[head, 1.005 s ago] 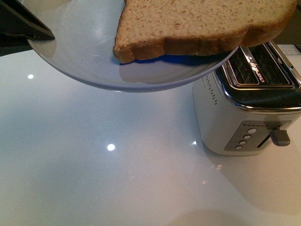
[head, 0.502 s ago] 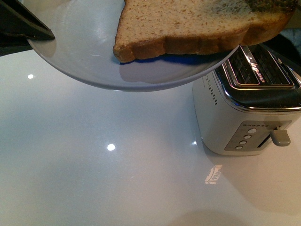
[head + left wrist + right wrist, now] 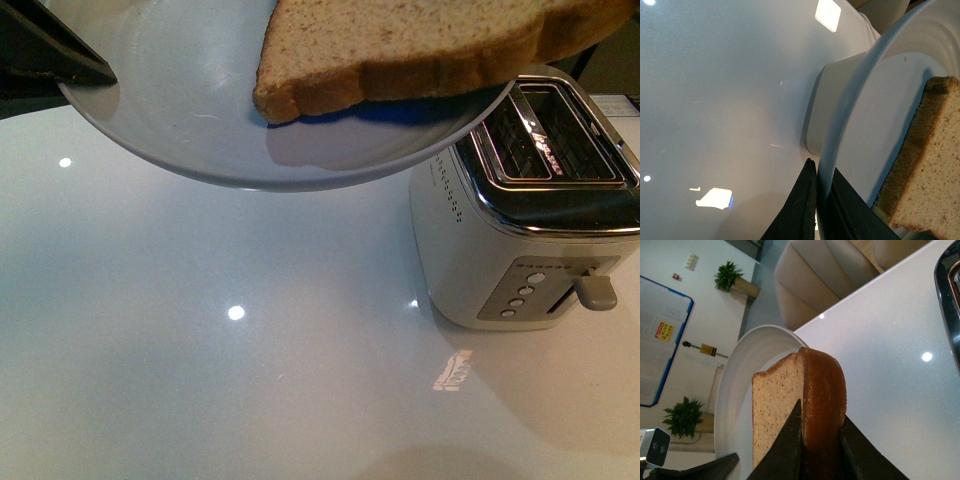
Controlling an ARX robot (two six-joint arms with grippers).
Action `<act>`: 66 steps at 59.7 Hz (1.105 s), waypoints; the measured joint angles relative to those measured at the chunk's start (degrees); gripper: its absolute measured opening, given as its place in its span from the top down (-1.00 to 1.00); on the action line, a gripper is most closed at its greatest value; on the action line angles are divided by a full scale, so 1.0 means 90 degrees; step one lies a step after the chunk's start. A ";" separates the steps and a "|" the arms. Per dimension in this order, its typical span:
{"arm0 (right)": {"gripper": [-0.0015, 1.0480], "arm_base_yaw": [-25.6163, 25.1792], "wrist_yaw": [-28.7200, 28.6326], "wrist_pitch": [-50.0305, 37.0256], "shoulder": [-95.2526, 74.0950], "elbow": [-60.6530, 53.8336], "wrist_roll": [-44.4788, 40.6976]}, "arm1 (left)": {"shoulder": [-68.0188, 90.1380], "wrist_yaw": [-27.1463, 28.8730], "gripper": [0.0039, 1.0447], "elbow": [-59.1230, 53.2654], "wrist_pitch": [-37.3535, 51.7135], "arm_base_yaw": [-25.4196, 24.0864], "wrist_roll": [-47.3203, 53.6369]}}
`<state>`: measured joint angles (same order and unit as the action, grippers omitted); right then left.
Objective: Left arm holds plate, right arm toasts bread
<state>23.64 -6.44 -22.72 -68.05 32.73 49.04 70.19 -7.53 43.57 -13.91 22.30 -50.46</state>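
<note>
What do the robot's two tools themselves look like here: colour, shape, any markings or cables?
The left tool and the right tool look alike: matte black fingers shaped like flat wedges, tapering to narrow tips. No markings or cables are visible on them, and the arms behind them are out of view.

text: none legible | toaster (image 3: 480, 250) top marking: blurred | yellow wall sign (image 3: 664, 330): too small

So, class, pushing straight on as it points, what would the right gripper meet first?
The right gripper clamps the bread; beyond it, probably the plate, though depth is unclear.
</note>
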 joint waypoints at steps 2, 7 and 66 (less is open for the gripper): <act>0.93 0.0012 0.0002 0.0012 0.0039 0.0015 -0.0032 | 0.0000 0.0000 0.95 0.0000 0.0000 0.0000 -0.0002; 0.93 0.0044 0.0044 0.0085 0.0168 0.0078 -0.0131 | 0.0000 0.0000 0.95 0.0000 0.0000 0.0000 -0.0002; 0.93 -0.1243 0.1834 0.1243 -0.1088 0.1870 -0.5095 | 0.0000 -0.0010 0.95 0.0000 0.0000 0.0000 -0.0005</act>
<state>12.45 10.07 -11.53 -77.84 49.56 3.18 70.19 -7.62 43.57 -13.91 22.30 -50.50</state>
